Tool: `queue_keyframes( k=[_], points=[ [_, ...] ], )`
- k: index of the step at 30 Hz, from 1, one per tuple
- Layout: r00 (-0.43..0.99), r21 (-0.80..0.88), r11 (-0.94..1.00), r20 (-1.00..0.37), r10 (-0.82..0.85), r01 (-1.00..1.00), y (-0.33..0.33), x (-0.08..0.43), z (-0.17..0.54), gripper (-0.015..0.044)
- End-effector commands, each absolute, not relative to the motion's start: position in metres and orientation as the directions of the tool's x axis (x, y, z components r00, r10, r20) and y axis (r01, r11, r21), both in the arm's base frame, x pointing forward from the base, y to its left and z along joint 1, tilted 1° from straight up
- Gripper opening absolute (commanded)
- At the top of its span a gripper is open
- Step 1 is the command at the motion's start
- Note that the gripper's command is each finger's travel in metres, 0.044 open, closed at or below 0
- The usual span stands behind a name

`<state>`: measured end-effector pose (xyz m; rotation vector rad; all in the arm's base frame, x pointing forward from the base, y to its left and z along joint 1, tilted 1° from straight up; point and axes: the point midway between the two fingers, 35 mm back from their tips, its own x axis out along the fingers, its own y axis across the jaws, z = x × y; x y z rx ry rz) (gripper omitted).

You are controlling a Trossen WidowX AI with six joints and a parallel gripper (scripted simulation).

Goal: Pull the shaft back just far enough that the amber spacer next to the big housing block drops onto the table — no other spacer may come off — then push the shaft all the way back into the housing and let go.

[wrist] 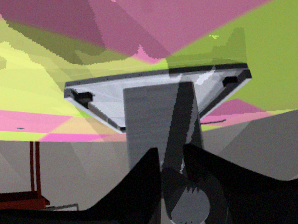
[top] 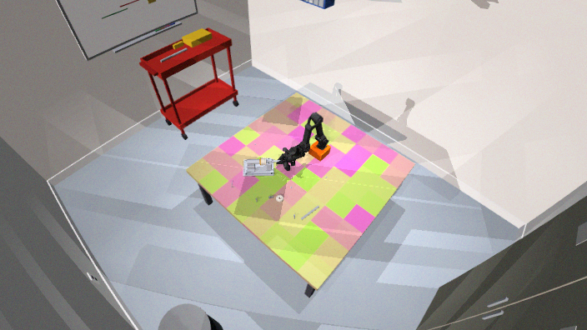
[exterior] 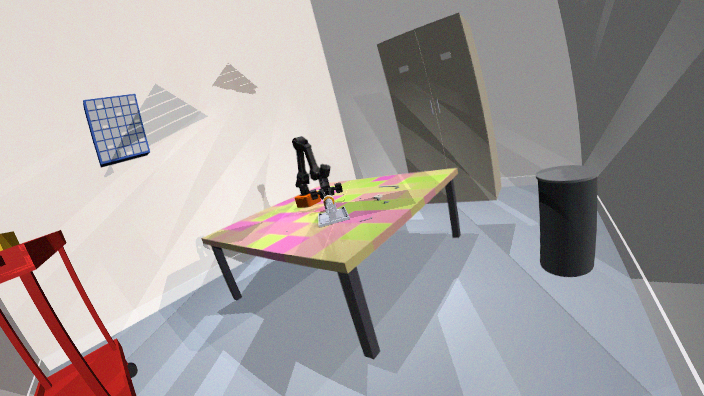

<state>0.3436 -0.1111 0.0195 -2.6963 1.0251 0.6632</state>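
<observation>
My gripper (top: 279, 162) (wrist: 170, 153) is shut on the pale shaft (top: 276, 161) at the right side of the grey-white housing fixture (top: 258, 172) (exterior: 334, 220). An amber ring (top: 263, 162) (exterior: 328, 199) is up at the shaft line over the fixture, not on the table. Pale parts lie along the line between it and my fingers, too small to tell apart. In the wrist view a tall grey plate (wrist: 150, 117) stands in front of the fingers and hides the spacers. A round grey end (wrist: 190, 205) shows low between the fingers.
The arm's orange base (top: 319, 151) (exterior: 307, 201) stands behind the gripper. On the patchwork table (top: 308, 242) lie a white ring (top: 279, 198), a long grey bar (top: 310, 212) and several small grey bits. A red cart (top: 196, 100) stands beyond the table.
</observation>
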Motion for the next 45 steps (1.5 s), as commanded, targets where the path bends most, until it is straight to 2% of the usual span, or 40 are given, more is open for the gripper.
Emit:
queue_keyframes(
  k=[1, 45],
  points=[
    [0.661, -0.014, -0.743, -0.468, -0.586, -0.669, -0.1106, 0.3425, 0.0192, 0.0],
    [0.661, -0.014, -0.743, -0.468, -0.586, -0.669, -0.1076, 0.3392, 0.019, 0.0]
  ],
)
